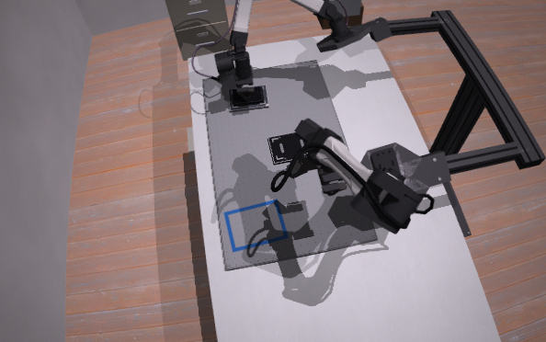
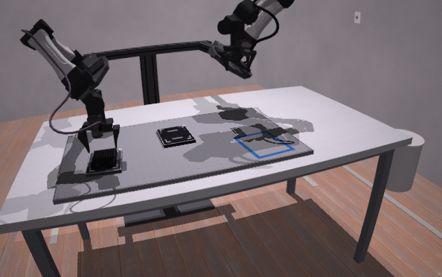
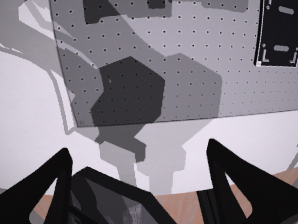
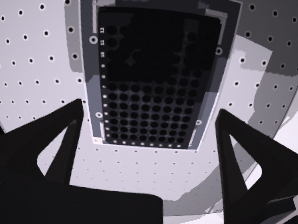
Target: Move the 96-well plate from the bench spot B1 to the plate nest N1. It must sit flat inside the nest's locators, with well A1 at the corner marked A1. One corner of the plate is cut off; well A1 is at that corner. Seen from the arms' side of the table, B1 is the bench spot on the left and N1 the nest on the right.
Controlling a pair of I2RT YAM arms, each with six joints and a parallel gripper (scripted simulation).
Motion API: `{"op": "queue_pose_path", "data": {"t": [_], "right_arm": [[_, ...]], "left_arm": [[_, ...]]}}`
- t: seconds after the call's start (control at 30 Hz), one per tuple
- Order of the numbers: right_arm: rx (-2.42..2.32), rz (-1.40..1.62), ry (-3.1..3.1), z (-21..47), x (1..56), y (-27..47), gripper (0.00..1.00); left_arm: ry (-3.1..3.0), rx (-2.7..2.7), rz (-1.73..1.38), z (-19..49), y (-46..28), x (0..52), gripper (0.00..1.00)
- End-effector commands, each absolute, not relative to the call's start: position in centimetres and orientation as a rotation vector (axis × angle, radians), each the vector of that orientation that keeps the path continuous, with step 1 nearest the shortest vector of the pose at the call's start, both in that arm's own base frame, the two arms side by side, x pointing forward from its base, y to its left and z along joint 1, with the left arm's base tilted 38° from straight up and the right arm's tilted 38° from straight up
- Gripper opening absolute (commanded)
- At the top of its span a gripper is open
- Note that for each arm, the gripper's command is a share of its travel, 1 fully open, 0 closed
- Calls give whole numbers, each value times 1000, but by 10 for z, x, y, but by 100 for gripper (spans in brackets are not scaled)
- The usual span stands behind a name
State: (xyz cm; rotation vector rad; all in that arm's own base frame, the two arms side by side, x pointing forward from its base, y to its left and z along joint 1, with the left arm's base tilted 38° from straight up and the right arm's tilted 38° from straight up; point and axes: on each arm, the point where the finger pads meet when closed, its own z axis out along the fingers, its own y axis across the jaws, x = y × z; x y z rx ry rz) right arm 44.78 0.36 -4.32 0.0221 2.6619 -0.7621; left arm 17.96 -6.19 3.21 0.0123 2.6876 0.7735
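The black 96-well plate (image 1: pixel 252 97) (image 2: pixel 104 160) (image 4: pixel 145 107) lies in the nest N1 (image 2: pixel 111 172) (image 4: pixel 212 106) and looks flat. In the right wrist view its number 12 is at the top and its number 1 end at the bottom, near the nest's A1 label (image 4: pixel 97 141) at lower left. The plate's cut corner is hard to make out. My right gripper (image 2: pixel 102 150) (image 4: pixel 151 110) is open just above the plate, its fingers clear of it. My left gripper (image 2: pixel 250 65) (image 3: pixel 137 151) is open and empty, high over the arms' side of the table. The blue outline B1 (image 1: pixel 229 231) (image 2: pixel 277 153) holds no plate.
A second, empty black nest (image 1: pixel 284 147) (image 2: pixel 175 136) (image 3: pixel 280 32) stands between N1 and B1 on the grey perforated board (image 1: pixel 239 138) (image 2: pixel 149 167). The board lies on the white table (image 1: pixel 358 294) (image 2: pixel 335 123). The dark frame (image 1: pixel 494 87) (image 2: pixel 149 80) stands behind the arms' table edge.
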Motion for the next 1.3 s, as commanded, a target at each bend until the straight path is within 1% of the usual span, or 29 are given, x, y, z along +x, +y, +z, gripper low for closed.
{"op": "queue_pose_path", "data": {"t": [0.0, 0.63, 0.8, 1.27], "right_arm": [[15, -763, 2651, -26, 441, 17, 100], [24, -749, 2636, 14, 431, 42, 100], [35, -796, 2691, -8, 421, 26, 100], [35, -792, 2694, -8, 421, 26, 100]], "left_arm": [[2684, 18, 779, 33, -61, 180, 100], [2684, 18, 779, 33, -61, 180, 100], [2684, 18, 779, 33, -61, 180, 100], [2684, 18, 779, 33, -61, 180, 100]]}}
